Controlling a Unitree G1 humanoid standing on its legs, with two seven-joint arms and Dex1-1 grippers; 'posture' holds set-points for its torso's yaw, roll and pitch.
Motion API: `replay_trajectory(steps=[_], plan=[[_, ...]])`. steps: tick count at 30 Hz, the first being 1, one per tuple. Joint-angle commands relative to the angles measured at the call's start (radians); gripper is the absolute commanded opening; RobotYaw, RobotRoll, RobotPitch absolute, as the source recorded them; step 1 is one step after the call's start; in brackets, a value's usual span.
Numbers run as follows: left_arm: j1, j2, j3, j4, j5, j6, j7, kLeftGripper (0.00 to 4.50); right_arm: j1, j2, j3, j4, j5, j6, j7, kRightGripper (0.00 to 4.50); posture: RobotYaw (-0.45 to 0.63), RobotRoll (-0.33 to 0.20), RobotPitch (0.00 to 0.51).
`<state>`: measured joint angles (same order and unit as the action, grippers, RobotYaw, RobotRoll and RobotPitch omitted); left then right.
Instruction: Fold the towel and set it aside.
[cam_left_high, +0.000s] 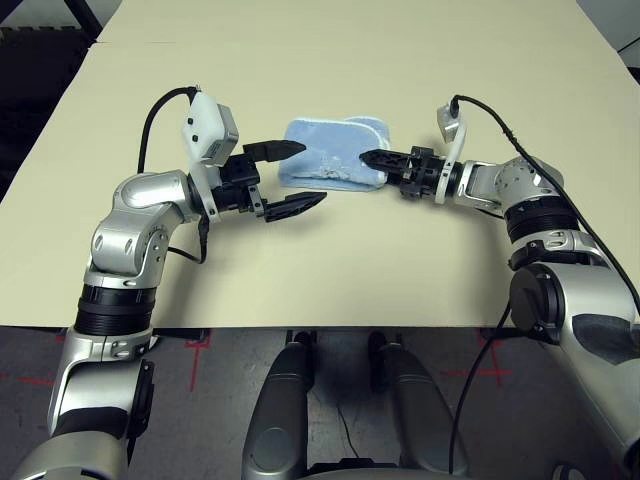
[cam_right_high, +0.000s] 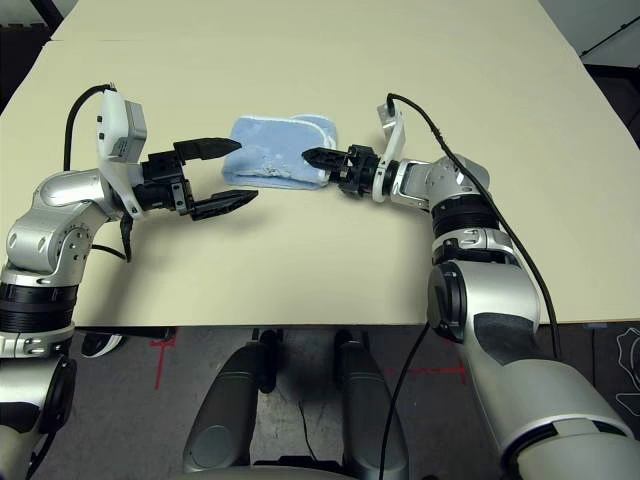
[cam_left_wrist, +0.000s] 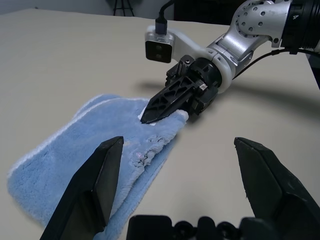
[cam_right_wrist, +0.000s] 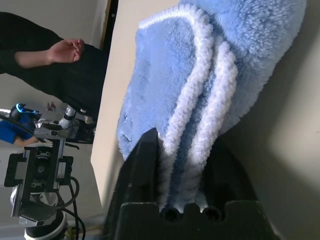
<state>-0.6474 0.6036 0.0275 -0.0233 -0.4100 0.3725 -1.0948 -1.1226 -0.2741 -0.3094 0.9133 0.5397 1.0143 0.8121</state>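
Observation:
The light blue towel (cam_left_high: 325, 150) lies folded over on the tan table (cam_left_high: 320, 270), its white hem layers stacked at the right end. My right gripper (cam_left_high: 365, 157) comes in from the right and is closing on that hemmed edge. In the right wrist view the towel's hems (cam_right_wrist: 200, 100) sit between the black fingers (cam_right_wrist: 145, 165). My left gripper (cam_left_high: 311, 173) is open at the towel's left end; its far finger lies over the cloth and its near finger hangs over bare table. In the left wrist view the right gripper (cam_left_wrist: 146, 118) is closing on the towel (cam_left_wrist: 90, 145) beyond my spread fingers (cam_left_wrist: 95, 185).
Bare tabletop stretches all around the towel. The table's front edge (cam_left_high: 300, 328) runs just past my elbows. In the right wrist view, a person's hand (cam_right_wrist: 65, 50) and dark sleeve show beyond the table's far side, with equipment on stands (cam_right_wrist: 37, 170).

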Motion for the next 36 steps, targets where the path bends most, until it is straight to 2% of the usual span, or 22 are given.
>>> replay_trajectory(steps=[1,3,14,19,24,28,36], plan=[[0.012,0.004,-0.019,-0.012,-0.006,0.004,-0.007,4.5,0.024,-0.002,-0.014,0.001,0.007,-0.005,-0.02,0.57,0.14,0.0,0.285],[0.014,0.003,-0.021,-0.012,-0.005,0.003,-0.007,4.5,0.029,-0.002,-0.022,-0.009,0.014,-0.009,-0.026,0.02,0.14,0.0,0.283],[0.01,0.004,-0.027,-0.006,-0.004,0.003,-0.008,4.5,0.047,-0.008,-0.081,-0.074,0.055,-0.125,-0.052,0.02,0.11,0.0,0.269],[0.01,-0.007,-0.016,0.006,-0.016,0.02,0.008,4.5,0.034,-0.013,-0.12,-0.087,0.068,-0.288,-0.044,0.02,0.09,0.0,0.267],[0.021,-0.016,-0.01,0.042,-0.005,-0.006,0.017,4.5,-0.021,-0.037,-0.204,-0.029,0.094,-0.469,-0.091,0.02,0.08,0.0,0.268],[0.012,-0.033,-0.004,0.088,0.015,-0.058,0.048,4.5,-0.058,-0.047,-0.278,0.053,0.081,-0.739,-0.197,0.02,0.07,0.0,0.268],[-0.004,-0.035,-0.019,0.142,0.027,-0.137,0.02,4.5,-0.081,-0.107,-0.336,0.201,0.05,-1.095,-0.373,0.02,0.05,0.0,0.27]])
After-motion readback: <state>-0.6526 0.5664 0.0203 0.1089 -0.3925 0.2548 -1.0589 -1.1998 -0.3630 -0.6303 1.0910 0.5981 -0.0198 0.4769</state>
